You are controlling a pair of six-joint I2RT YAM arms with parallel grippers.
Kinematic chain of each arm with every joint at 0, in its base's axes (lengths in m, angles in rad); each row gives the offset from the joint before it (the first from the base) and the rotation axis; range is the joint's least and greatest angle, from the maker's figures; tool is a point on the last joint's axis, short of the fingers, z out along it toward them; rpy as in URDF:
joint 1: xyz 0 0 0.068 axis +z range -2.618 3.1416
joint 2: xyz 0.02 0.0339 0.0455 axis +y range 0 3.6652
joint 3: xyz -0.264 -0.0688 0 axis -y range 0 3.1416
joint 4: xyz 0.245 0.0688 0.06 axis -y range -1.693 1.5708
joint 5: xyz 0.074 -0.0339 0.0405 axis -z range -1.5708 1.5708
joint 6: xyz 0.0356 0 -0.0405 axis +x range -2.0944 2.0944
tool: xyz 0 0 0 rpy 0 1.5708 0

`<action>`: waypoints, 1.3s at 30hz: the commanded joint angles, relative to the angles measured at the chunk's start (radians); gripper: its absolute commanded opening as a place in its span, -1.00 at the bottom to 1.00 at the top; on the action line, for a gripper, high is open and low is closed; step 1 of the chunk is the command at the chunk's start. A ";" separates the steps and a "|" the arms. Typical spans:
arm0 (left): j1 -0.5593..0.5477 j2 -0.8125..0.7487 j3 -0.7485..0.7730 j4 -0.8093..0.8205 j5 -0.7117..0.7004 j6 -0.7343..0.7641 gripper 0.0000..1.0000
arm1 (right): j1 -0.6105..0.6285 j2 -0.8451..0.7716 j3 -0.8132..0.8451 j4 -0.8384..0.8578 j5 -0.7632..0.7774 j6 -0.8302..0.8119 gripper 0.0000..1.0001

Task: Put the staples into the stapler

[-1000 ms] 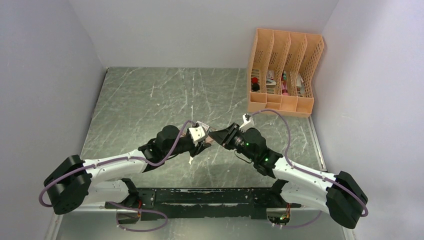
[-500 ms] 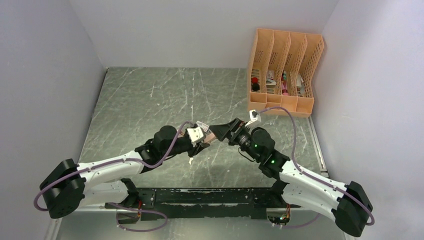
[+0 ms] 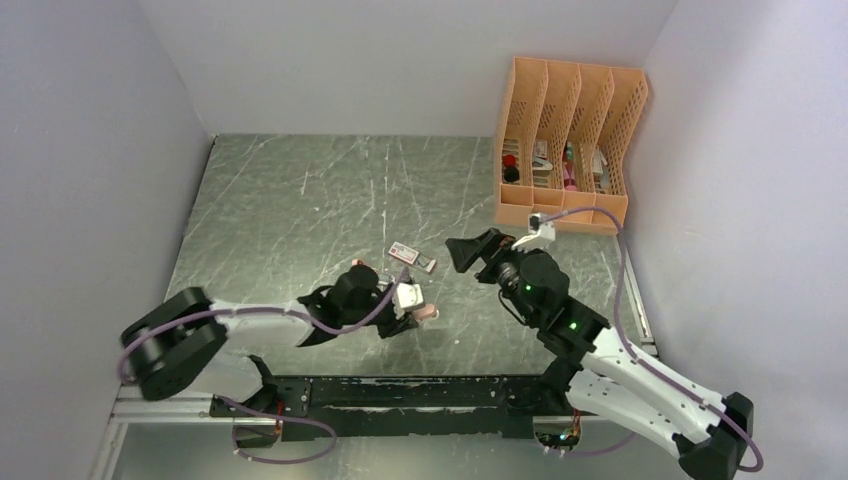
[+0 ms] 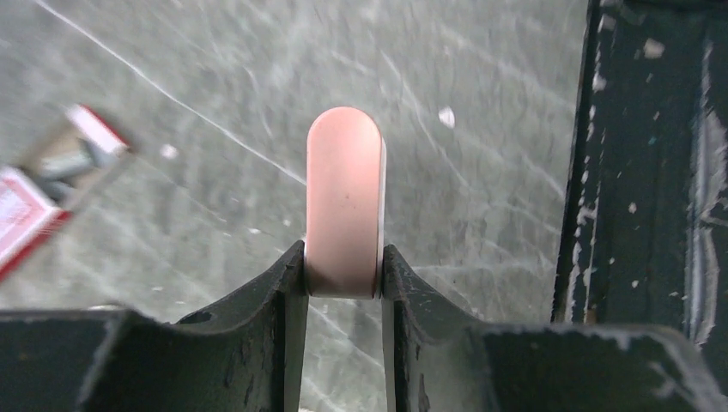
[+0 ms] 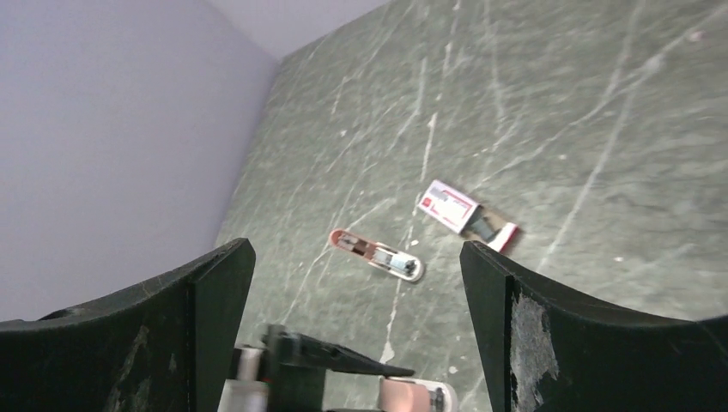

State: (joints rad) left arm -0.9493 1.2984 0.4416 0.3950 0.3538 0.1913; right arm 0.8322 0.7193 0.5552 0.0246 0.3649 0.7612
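While my left gripper (image 4: 343, 262) is clamped tight on the pink stapler (image 4: 343, 197), low in the middle of the top view, my right gripper (image 3: 458, 255) stands wide open with nothing in it. The staples (image 3: 411, 257), in their red-and-white box with the tray slid partly out, lie just left of those open jaws and just above the left gripper. Their long axis runs from upper left to lower right. I judge the free right arm should fetch them. They rest on a dark green marbled table (image 3: 290, 200), walled in pale grey, with an orange file rack (image 3: 565, 140) at upper right.
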 commanded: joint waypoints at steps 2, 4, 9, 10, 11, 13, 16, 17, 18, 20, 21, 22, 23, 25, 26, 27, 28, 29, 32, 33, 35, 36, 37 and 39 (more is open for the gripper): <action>-0.060 0.195 0.052 0.130 0.052 0.060 -0.86 | -0.003 -0.086 0.017 -0.196 0.148 0.011 0.90; -0.072 0.243 0.075 0.139 0.055 0.071 -0.86 | -0.004 -0.110 -0.001 -0.196 0.138 0.021 0.90; -0.083 0.326 0.106 0.120 0.050 0.102 -0.72 | -0.004 -0.109 -0.007 -0.229 0.128 0.018 0.90; -0.086 0.334 0.110 0.113 0.049 0.109 -0.67 | -0.003 -0.104 -0.006 -0.232 0.129 0.012 0.90; -0.088 0.338 0.114 0.102 0.050 0.115 -0.60 | -0.003 -0.100 -0.003 -0.237 0.130 0.006 0.90; -0.092 0.338 0.117 0.088 0.049 0.121 -0.44 | -0.003 -0.094 0.001 -0.239 0.131 -0.005 0.90; -0.094 0.308 0.102 0.078 0.035 0.117 -0.13 | -0.003 -0.087 0.003 -0.240 0.129 -0.012 0.91; -0.094 0.293 0.095 0.079 0.031 0.114 -0.06 | -0.004 -0.085 0.002 -0.240 0.128 -0.014 0.91; -0.094 0.279 0.088 0.076 0.030 0.113 -0.01 | -0.003 -0.082 0.001 -0.241 0.129 -0.015 0.91; -0.094 0.244 0.082 0.060 0.022 0.109 0.08 | -0.004 -0.079 0.000 -0.240 0.131 -0.025 0.91; -0.094 0.226 0.077 0.055 0.014 0.104 0.12 | -0.003 -0.075 0.001 -0.242 0.133 -0.031 0.92; -0.094 0.200 0.070 0.049 0.006 0.099 0.14 | -0.003 -0.072 0.003 -0.245 0.136 -0.038 0.92; -0.095 0.169 0.062 0.048 -0.005 0.091 0.15 | -0.003 -0.069 0.006 -0.245 0.138 -0.048 0.92; -0.094 0.098 0.046 0.031 -0.038 0.072 0.16 | -0.002 -0.061 0.014 -0.240 0.132 -0.084 0.93; -0.094 0.051 0.040 0.013 -0.056 0.062 0.16 | -0.004 -0.058 0.014 -0.224 0.116 -0.120 0.94; -0.094 0.000 0.038 -0.011 -0.080 0.048 0.16 | -0.003 -0.055 0.011 -0.198 0.089 -0.164 0.95; -0.093 -0.062 0.030 -0.034 -0.111 0.030 0.16 | -0.002 -0.049 -0.001 -0.157 0.052 -0.216 0.96; -0.093 -0.124 0.022 -0.058 -0.147 0.012 0.16 | -0.003 -0.035 -0.007 -0.114 0.009 -0.273 0.96; -0.083 -0.342 0.003 -0.138 -0.267 -0.037 0.19 | -0.003 0.067 0.005 -0.030 -0.151 -0.442 0.97; -0.073 -0.414 0.001 -0.172 -0.303 -0.051 0.22 | -0.003 0.119 0.022 -0.012 -0.195 -0.487 0.96; -0.034 -0.541 0.005 -0.235 -0.352 -0.071 0.29 | -0.002 0.241 0.064 0.012 -0.300 -0.578 0.93; 0.006 -0.596 0.013 -0.263 -0.334 -0.080 0.33 | -0.002 0.303 0.087 0.021 -0.350 -0.620 0.92; 0.082 -0.643 0.026 -0.297 -0.302 -0.089 0.37 | -0.002 0.389 0.107 0.041 -0.408 -0.669 0.92; 0.211 -0.693 0.066 -0.372 -0.222 -0.100 0.40 | -0.001 0.501 0.151 0.061 -0.500 -0.756 0.90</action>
State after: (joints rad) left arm -0.9134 0.6914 0.4610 0.2039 0.1150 0.1478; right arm 0.8310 1.0611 0.6392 0.0013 0.1081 0.2485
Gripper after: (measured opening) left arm 0.688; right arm 0.959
